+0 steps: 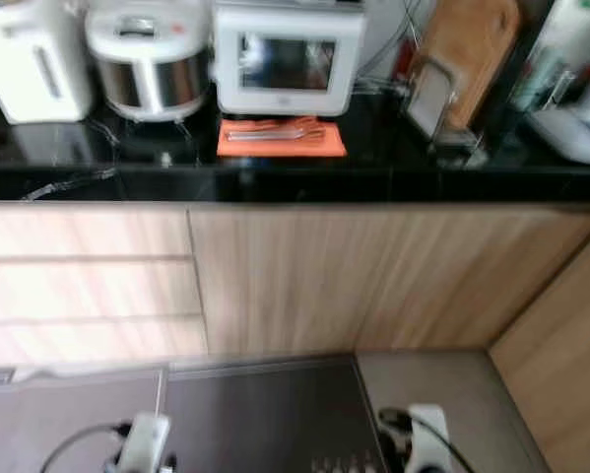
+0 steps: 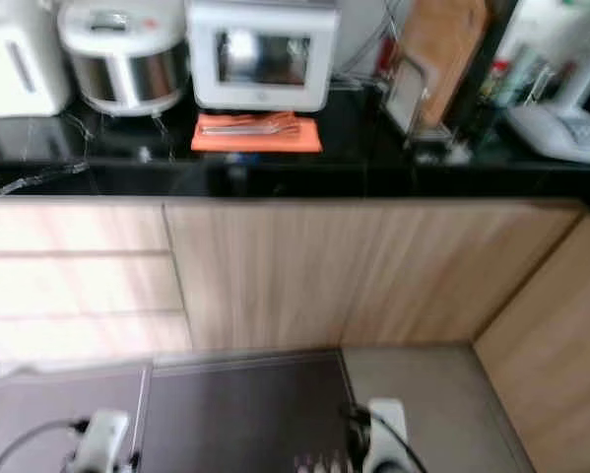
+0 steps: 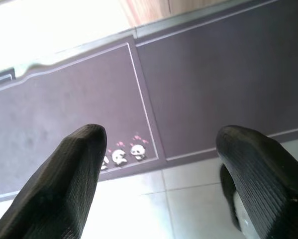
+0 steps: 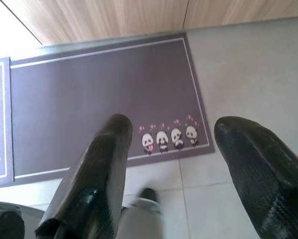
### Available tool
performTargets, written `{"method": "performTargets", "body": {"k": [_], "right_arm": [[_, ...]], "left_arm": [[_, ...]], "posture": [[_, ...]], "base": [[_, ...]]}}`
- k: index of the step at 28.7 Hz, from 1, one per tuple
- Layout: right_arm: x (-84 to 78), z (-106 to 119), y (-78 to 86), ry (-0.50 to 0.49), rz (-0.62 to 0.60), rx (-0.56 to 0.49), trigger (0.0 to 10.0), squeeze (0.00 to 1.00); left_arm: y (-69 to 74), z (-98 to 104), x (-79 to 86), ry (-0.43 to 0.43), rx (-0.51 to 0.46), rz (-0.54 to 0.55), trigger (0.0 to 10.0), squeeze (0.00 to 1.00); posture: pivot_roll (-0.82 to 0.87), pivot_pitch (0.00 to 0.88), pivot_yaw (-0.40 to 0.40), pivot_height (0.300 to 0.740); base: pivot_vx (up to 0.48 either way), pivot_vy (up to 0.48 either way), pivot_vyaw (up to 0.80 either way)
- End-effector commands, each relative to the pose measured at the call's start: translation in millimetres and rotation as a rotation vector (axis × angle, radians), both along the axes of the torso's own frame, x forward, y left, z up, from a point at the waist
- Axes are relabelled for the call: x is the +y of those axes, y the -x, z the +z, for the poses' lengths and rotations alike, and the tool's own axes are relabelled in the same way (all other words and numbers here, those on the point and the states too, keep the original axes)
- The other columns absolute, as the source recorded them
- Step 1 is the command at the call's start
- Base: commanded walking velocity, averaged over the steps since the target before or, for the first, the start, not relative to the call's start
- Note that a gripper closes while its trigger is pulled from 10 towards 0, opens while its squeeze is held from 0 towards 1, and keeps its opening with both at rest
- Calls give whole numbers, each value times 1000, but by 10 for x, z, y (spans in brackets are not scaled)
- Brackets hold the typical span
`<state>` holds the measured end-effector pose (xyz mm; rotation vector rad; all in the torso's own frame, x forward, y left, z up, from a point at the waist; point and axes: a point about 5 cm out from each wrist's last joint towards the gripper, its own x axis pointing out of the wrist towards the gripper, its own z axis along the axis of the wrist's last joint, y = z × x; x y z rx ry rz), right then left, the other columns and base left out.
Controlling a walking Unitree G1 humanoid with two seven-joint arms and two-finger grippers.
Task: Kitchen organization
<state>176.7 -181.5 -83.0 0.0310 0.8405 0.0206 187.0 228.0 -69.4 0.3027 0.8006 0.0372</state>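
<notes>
A black kitchen counter runs across the top of the head views. On it lies an orange cloth with utensils on top, in front of a small white oven. A silver rice cooker and a white water boiler stand to its left. Both arms hang low over the floor mats. My left gripper is open above a purple mat. My right gripper is open too, above the panda-print mat.
Wooden cabinet fronts fill the space under the counter, with a side panel at the right. A wooden cutting board and a rack stand at the counter's right, near a white appliance. Tiled floor lies beside the mats.
</notes>
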Motion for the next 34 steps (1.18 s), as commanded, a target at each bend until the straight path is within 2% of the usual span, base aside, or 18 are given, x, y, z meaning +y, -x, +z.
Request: {"method": "performTargets", "body": {"k": [1, 10, 15, 19, 22, 24, 31, 34], "right_arm": [[-72, 15, -6, 32, 21, -10, 10000, 0], [-63, -20, 60, 22, 16, 13, 10000, 0], [-77, -34, 91, 17, -15, 24, 10000, 0], [-80, -33, 95, 37, 12, 19, 10000, 0], [-61, -37, 93, 65, 65, 30, 10000, 0], [-66, -52, 125, 50, 29, 41, 10000, 0], [-112, -84, 221, 52, 29, 63, 10000, 0], [-162, -96, 273, 37, 6, 73, 10000, 0]], "left_arm": [[-12, -17, -93, 21, -1, -6, 10000, 0], [-38, -4, -87, 18, -6, -3, 10000, 0], [-52, 2, -94, 19, -9, -4, 10000, 0], [-63, 7, -97, 18, -14, -1, 10000, 0], [-62, 6, -98, 19, -14, 2, 10000, 0], [-57, 1, -112, 19, -13, 1, 10000, 0], [-60, -2, -133, 19, -14, -1, 10000, 0], [-65, 1, -132, 17, -16, -2, 10000, 0]], "posture": [[117, 0, -54, 740], [121, 0, -58, 740], [122, 0, -59, 740], [126, 5, -62, 740], [125, 7, -63, 740], [125, 8, -64, 740], [126, 14, -64, 740], [125, 15, -63, 740]], "base": [[0, 465, 800], [0, 460, 781], [0, 454, 0], [0, 454, 0], [0, 454, 800], [0, 454, 800], [0, 454, 800], [0, 439, 148]]}}
